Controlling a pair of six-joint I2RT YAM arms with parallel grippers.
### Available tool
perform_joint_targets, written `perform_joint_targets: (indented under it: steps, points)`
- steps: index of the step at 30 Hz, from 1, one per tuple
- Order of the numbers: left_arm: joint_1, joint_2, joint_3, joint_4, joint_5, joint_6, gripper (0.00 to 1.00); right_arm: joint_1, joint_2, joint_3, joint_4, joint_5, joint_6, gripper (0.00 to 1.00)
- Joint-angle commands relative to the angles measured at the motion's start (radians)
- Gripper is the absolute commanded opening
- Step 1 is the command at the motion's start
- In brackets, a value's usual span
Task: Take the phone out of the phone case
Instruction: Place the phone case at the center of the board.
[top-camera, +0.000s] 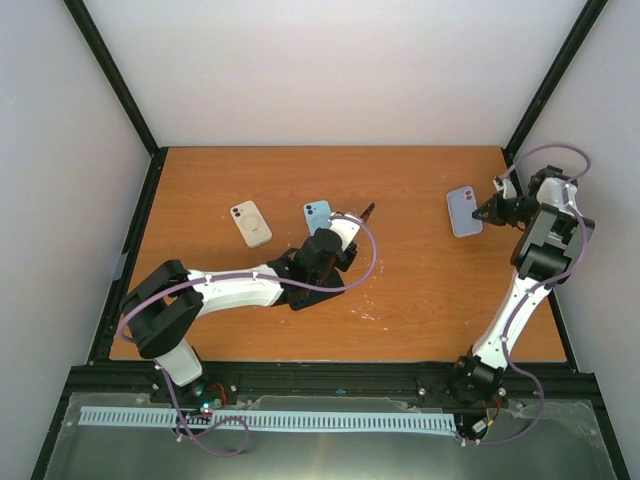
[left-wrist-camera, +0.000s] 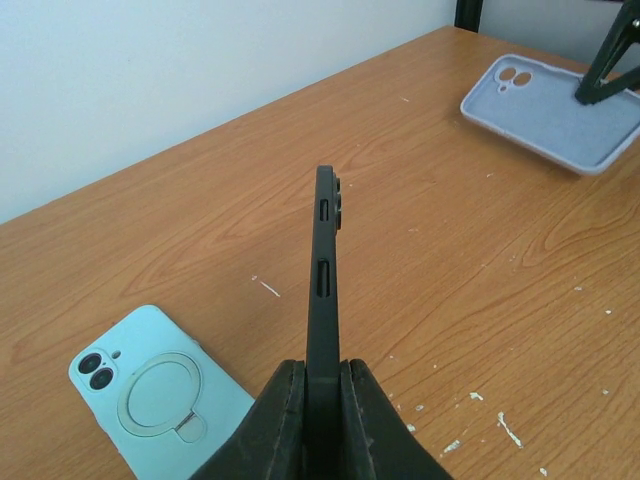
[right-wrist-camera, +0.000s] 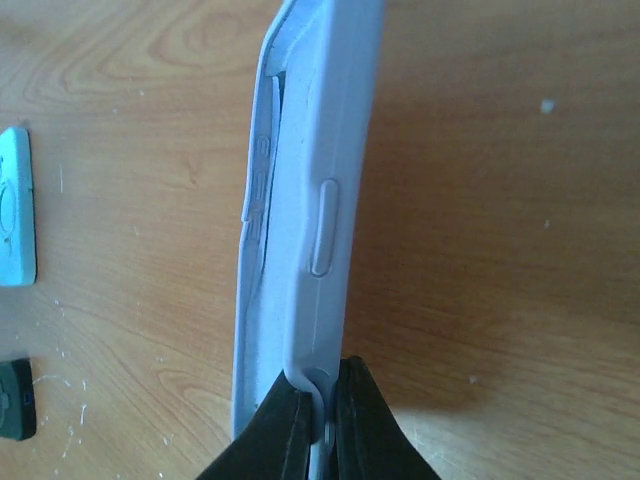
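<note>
Two hands are both clamped narrow: the left hand (left-wrist-camera: 322, 378) pinches a slim black phone (left-wrist-camera: 325, 270) on edge above the wooden tabletop (left-wrist-camera: 450, 290), bare of any cover. Farther off, the right hand (right-wrist-camera: 318, 390) grips the rim of the lavender silicone phone case (left-wrist-camera: 545, 115), apparently hollow. Separation looks done; only setting both down seems left.

Orange-brown wood-grain table (top-camera: 420, 290) flecked with white scuffs; matte black phone (left-wrist-camera: 324, 290); pale lavender case (right-wrist-camera: 320, 150); mint turquoise case (left-wrist-camera: 160, 395) with a ring motif; cream case (top-camera: 250, 223); white arms (top-camera: 240, 290), purple cables (top-camera: 372, 252)
</note>
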Motion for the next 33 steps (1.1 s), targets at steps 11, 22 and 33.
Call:
perform_joint_targets:
  steps: [11,22,33]
  points:
    - [-0.008,-0.004,0.018,0.092,-0.002,0.007,0.0,-0.005,0.115,0.044,-0.119,0.016,-0.043,0.13]
    - [-0.01,0.019,0.008,0.095,-0.013,0.019,0.0,-0.015,-0.138,-0.123,0.052,0.133,0.137,0.55]
    - [-0.024,0.131,0.049,0.121,-0.045,0.05,0.0,0.223,-0.391,-0.372,0.03,-0.034,0.225,0.59]
